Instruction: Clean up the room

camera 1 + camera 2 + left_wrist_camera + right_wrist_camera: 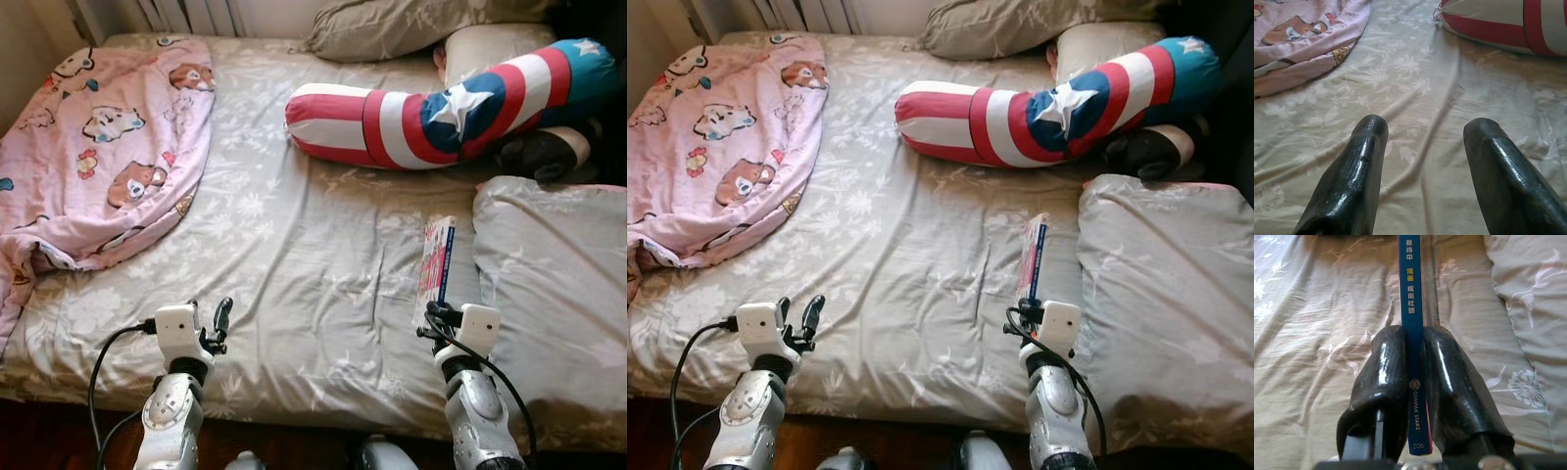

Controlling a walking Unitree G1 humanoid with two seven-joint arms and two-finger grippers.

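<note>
A thin book (435, 266) with a blue spine (1413, 308) and a pink cover stands on edge above the grey floral bed sheet (313, 264), near the bed's front right. My right gripper (1415, 377) is shut on its near end, one black finger (1383, 377) on each side. Over the front left of the bed my left gripper (219, 323) is open, and its fingers (1359, 166) hold nothing. A pink cartoon-print blanket (98, 147) lies crumpled at the bed's left. A red, white and blue star bolster (441, 108) lies across the back right.
A grey folded duvet (554, 284) covers the bed's right side, close to the book. Grey pillows (411, 24) and a dark plush (544, 152) sit at the head. The bed's front edge (313, 411) runs just before my arms, with dark floor below.
</note>
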